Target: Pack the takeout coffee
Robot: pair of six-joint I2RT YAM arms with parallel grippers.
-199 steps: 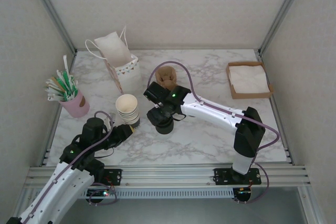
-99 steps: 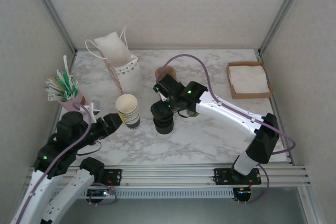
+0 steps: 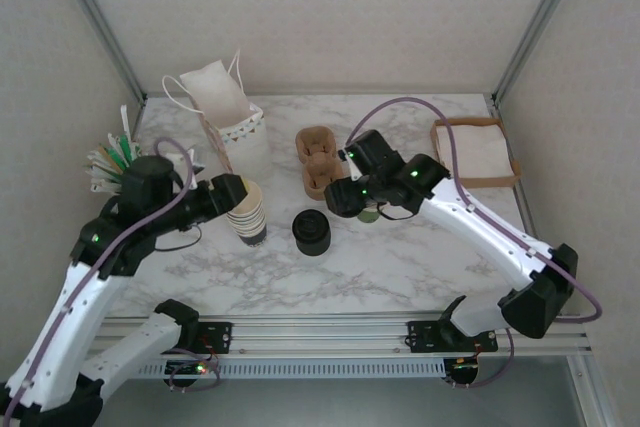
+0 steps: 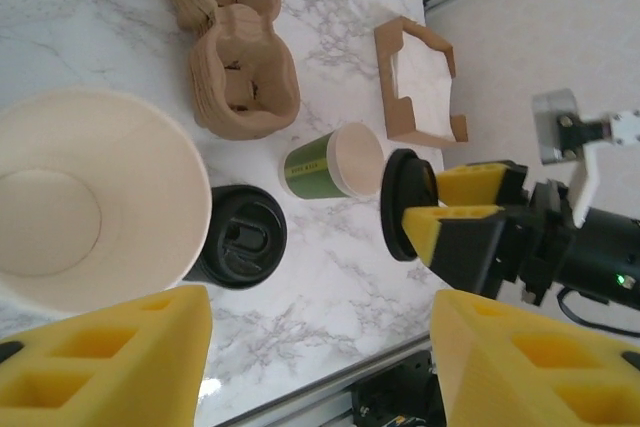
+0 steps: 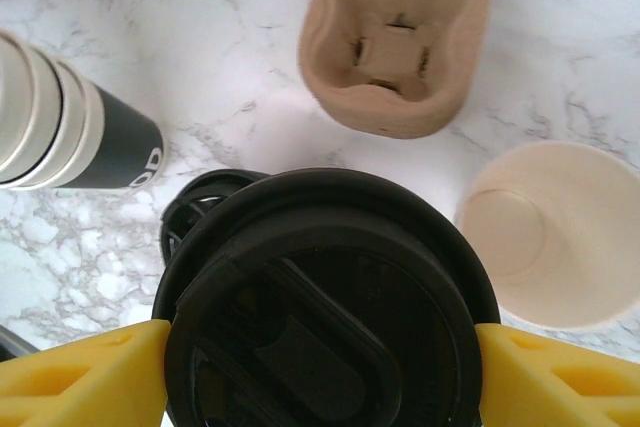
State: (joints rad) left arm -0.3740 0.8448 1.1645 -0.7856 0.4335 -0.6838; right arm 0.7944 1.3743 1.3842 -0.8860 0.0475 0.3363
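Right gripper [image 5: 325,352] holds a black lid [image 5: 325,297] between its two yellow fingers [image 5: 85,377], one finger at each side of the rim. From above we see this gripper [image 3: 358,197] over the middle of the table [image 3: 420,257], a little to the right of the carriers [image 3: 318,159].

We see the green cup [image 4: 318,165] standing upright on the marble just beside this gripper, with its mouth open and a pale inside. In the right wrist view the cup [image 5: 548,237] is to the right of the held lid and apart from it. From above, the cup [image 3: 371,214] is mostly hidden under the gripper. The lid is near the cup but it is not on it.

Left gripper [image 4: 320,342] stands wide, and we see nothing between its fingers [image 4: 100,362]. It hovers at the cream cup stack [image 4: 90,197], whose top cup looks up at the camera. From above, this gripper [image 3: 232,193] is at the top of the cup stack [image 3: 246,215]; we cannot tell if it touches.

A lid stack [image 3: 311,232] stands between the cup stack and the green cup. At the back left there is a white bag [image 3: 222,107], and a tray [image 3: 440,152] with napkins lies at the right.
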